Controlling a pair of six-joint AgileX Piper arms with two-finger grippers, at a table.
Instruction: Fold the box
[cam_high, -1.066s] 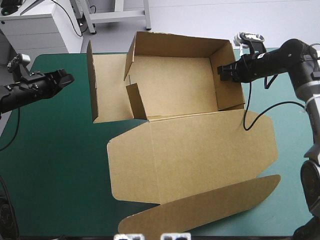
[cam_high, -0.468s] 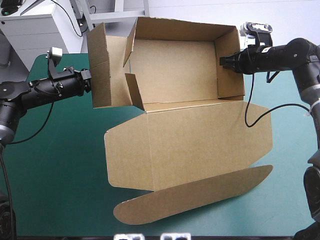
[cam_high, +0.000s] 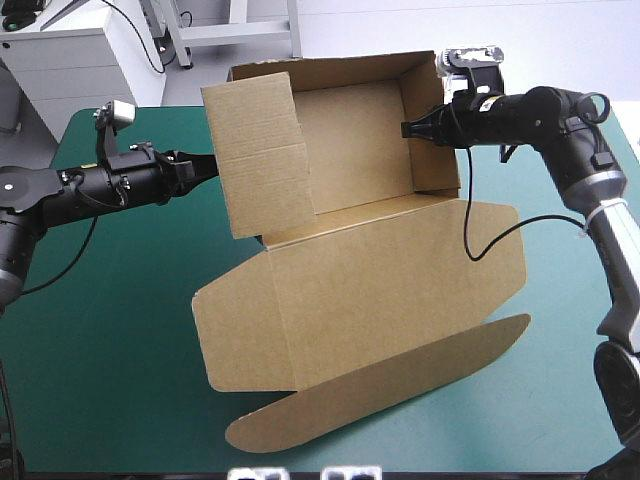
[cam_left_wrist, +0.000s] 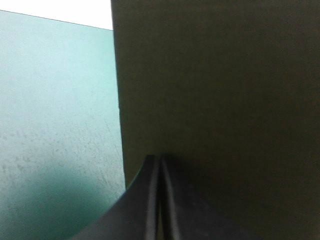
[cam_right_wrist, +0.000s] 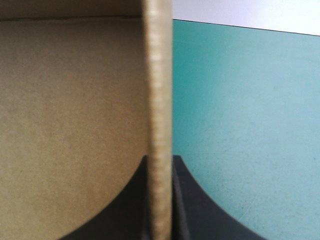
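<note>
Across the table's middle, seen from above, the box (cam_high: 380, 290) lies on the teal-green cover (cam_high: 100, 320), walls raised, lid flat. My left gripper (cam_high: 207, 164) touches its left wall from outside. My right gripper (cam_high: 407, 128) is at the right wall. Left wrist: my fingers (cam_left_wrist: 145, 200) are pressed together, tip against the board. Right wrist: my fingers (cam_right_wrist: 190, 200) pinch the wall's edge.

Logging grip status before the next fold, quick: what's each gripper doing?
Left gripper: shut, holding nothing, tip against the box's raised left flap.
Right gripper: shut on the box's right wall.
</note>
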